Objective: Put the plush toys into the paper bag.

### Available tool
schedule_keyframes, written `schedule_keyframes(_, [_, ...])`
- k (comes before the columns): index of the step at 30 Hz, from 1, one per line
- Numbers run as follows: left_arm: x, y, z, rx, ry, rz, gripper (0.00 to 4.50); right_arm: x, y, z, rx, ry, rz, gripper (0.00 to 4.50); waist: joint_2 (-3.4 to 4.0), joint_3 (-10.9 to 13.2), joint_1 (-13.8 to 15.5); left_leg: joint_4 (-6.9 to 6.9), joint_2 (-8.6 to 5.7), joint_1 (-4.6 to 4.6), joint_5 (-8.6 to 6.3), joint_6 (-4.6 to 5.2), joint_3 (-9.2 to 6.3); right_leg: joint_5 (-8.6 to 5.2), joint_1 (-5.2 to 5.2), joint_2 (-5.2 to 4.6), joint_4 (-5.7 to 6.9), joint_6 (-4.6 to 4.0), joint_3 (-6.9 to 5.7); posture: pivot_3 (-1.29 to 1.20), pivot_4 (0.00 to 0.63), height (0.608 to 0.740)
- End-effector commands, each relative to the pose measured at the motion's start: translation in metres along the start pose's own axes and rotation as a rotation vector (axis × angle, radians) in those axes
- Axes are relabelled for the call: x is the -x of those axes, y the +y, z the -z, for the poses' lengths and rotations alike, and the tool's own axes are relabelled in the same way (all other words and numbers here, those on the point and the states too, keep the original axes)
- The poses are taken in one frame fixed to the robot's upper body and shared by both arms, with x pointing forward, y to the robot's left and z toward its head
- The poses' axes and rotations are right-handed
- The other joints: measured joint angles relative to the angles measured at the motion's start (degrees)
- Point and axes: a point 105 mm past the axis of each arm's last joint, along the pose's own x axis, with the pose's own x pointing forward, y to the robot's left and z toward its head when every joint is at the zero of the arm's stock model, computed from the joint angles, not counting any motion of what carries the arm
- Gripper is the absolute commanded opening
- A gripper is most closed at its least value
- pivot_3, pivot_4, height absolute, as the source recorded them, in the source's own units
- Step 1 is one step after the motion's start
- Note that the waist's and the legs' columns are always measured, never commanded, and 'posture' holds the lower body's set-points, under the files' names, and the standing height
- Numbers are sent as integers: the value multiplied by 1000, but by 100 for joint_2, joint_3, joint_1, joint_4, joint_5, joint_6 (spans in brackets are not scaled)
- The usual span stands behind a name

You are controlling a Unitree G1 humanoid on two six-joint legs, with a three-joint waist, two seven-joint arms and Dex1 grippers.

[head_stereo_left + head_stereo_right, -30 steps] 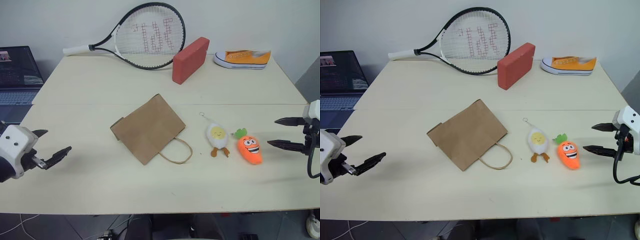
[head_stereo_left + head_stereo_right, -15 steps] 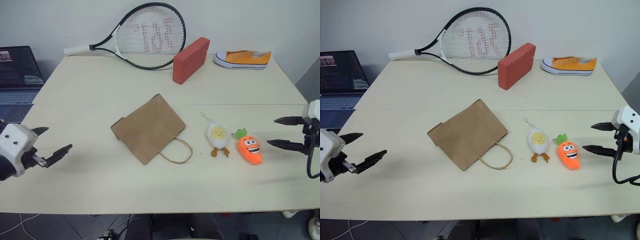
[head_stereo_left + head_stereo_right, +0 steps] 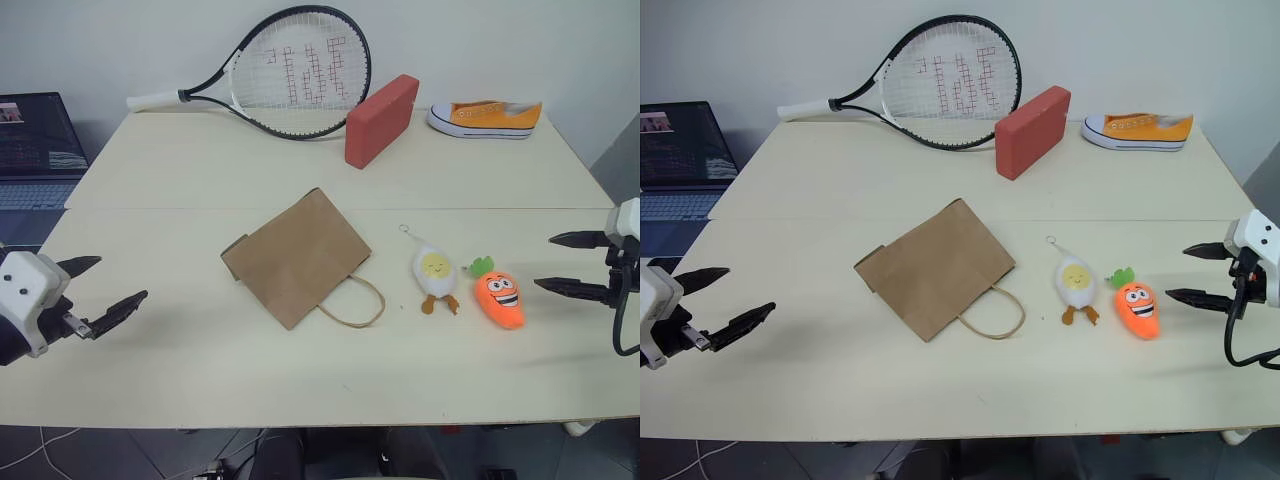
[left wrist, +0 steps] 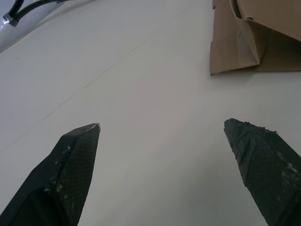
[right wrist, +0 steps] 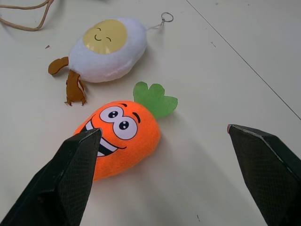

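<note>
**Colours and patterns on the table**

Table: pale cream, plain. Paper bag: plain brown kraft, with tan cord handle. Egg toy: white body, yellow yolk face with a small smile, orange-brown legs, silver-grey key loop. Carrot toy: bright orange with green leafy top, white eyes with black pupils, a black-and-white grin. Block: dull red, unpatterned. Sneaker: orange-yellow upper, white sole and toe cap. Racket: black frame, white grip, white strings bearing a reddish mark. Left gripper and right gripper: black fingers, fine cross-hatch texture in the wrist views, on white housings.
</note>
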Motion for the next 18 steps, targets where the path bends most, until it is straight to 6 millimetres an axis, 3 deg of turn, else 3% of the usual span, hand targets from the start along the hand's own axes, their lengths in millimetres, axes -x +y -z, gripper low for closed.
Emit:
schedule_keyframes(1, [3, 3, -8, -29, -29, -6, 4500, 4, -2, -8, 36, -19, 14, 4486, 0, 0, 0, 0, 0, 1, 0, 0, 0, 0, 0, 0, 0, 0, 0, 0, 150, 740])
schedule_keyframes(9, [-2, -11, -26, 35, -100, 89, 4500, 6, 1, -10, 40, -23, 7, 4486, 0, 0, 0, 0, 1, 2, 0, 0, 1, 0, 1, 2, 3, 0, 1, 0, 150, 740])
schedule_keyframes(18, [-45, -102, -95, -33, -251, 506, 4500, 1, 33, -34, 95, -71, -89, 4486, 1, -1, 71, 8, -2, 8, 0, 0, -6, 1, 16, 7, 6, 2, 3, 0, 150, 740])
